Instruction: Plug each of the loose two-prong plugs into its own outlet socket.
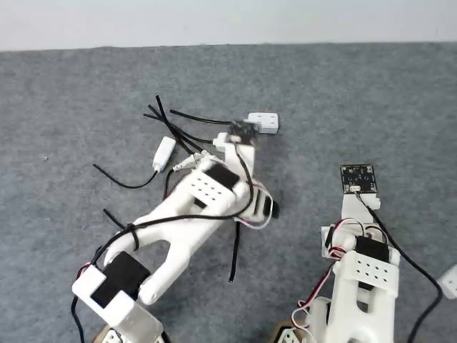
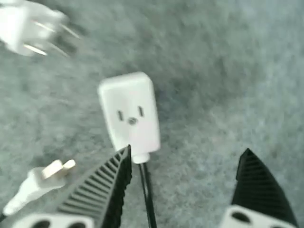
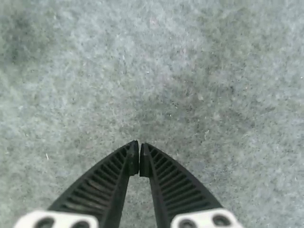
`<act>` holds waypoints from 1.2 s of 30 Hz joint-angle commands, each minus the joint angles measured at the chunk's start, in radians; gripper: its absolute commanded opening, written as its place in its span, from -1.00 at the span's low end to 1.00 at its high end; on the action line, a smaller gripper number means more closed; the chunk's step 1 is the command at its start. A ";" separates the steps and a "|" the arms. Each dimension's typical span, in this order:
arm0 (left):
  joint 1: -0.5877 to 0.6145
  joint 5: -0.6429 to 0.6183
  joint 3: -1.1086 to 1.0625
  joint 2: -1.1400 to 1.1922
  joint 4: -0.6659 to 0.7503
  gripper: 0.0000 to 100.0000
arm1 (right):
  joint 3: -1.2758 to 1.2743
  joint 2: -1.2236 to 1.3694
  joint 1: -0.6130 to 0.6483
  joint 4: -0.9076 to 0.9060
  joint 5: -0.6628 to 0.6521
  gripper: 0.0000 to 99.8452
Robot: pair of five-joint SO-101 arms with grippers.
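Now left gripper [image 2: 186, 159] jaws spread, one tip just beside socket [image 2: 129, 111] on mat [image 2: 228, 71]. Plug [image 2: 47, 173] lies near, second plug [image 2: 28, 28] farther. Right gripper [image 3: 139, 159] jaws pressed together, empty, over mat.

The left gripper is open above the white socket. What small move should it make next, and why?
Probably shift the left gripper sideways until the outlet socket sits midway between its open fingers. In the left wrist view the socket lines up with one finger, not with the gap, so closing now would likely push it aside. Both of its slots are empty.
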State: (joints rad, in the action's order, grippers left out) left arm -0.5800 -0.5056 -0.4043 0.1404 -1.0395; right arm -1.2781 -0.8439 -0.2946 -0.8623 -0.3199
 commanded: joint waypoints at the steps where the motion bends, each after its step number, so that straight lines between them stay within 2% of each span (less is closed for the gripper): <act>1: -0.003 0.018 -0.035 -0.049 0.091 -0.33 | 0.009 -0.019 0.008 0.016 -0.012 -0.97; 8: 0.074 0.023 -0.062 -0.048 0.190 -0.51 | 0.009 -0.019 0.008 0.016 -0.012 -0.97; 12: 0.084 0.023 -0.054 0.008 0.209 -0.52 | 0.009 -0.021 0.008 0.013 -0.012 -0.97; 19: 0.086 0.023 0.099 0.141 0.074 -0.53 | 0.009 -0.022 0.008 0.013 -0.012 -0.97; 22: 0.089 0.023 0.136 0.167 0.060 -0.53 | 0.009 -0.022 0.008 0.013 -0.014 -0.97; 29: 0.080 0.028 0.154 0.072 0.025 -0.53 | 0.009 -0.021 0.008 0.015 -0.014 -0.97; 33: 0.046 0.100 0.134 0.014 0.031 -0.53 | 0.009 -0.021 0.008 0.015 -0.014 -0.97; 36: 0.023 0.109 0.133 0.015 0.032 -0.53 | 0.009 -0.021 0.008 0.015 -0.014 -0.97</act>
State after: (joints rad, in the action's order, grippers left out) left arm -0.5340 -0.4150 -0.2969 0.2079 -1.0058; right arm -1.2781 -0.8439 -0.2946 -0.8623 -0.3199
